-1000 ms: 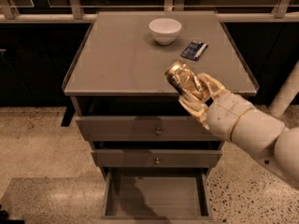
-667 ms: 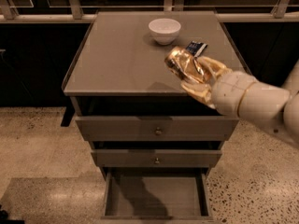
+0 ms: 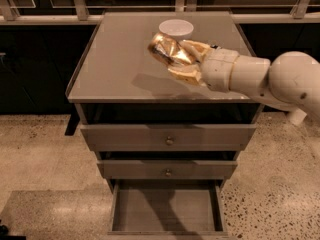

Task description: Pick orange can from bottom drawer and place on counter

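Note:
My gripper (image 3: 172, 59) is shut on the orange can (image 3: 167, 50) and holds it tilted in the air above the middle of the counter (image 3: 115, 69), just in front of the white bowl. The white arm reaches in from the right. The bottom drawer (image 3: 165, 209) is pulled open below and its flat floor is bare. The can's shadow falls on the counter under the gripper.
A white bowl (image 3: 176, 28) stands at the back of the counter. Two knobbed drawers (image 3: 169, 140) sit shut above the open one. A railing and dark glass run behind the cabinet. Speckled floor lies on both sides.
My gripper has carried the orange can from the counter's front right edge up and leftward to over the middle of the counter. The dark-blue packet is now hidden behind the arm.

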Robot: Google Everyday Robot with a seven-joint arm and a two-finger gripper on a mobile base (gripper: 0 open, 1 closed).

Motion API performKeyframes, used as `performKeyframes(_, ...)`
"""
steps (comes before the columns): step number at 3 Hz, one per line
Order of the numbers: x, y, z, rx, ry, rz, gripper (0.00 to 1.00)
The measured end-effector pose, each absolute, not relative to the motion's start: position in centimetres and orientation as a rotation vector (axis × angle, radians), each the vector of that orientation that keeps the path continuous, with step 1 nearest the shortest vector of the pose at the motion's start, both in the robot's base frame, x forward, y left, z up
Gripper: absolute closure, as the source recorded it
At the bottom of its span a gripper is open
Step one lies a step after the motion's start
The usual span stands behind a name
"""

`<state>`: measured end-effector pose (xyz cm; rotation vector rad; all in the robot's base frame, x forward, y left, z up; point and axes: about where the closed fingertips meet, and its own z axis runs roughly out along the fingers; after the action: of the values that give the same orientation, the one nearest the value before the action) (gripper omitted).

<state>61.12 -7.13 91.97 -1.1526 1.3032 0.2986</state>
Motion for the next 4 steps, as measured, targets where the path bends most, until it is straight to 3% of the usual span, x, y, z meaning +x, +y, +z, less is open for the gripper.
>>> performKeyframes(2, 65.8, -4.3, 87.2, -1.168, 1.303, 0.449, 1.00)
performKeyframes(4, 65.3, -4.0, 86.6, -1.201, 1.379, 0.395, 0.58)
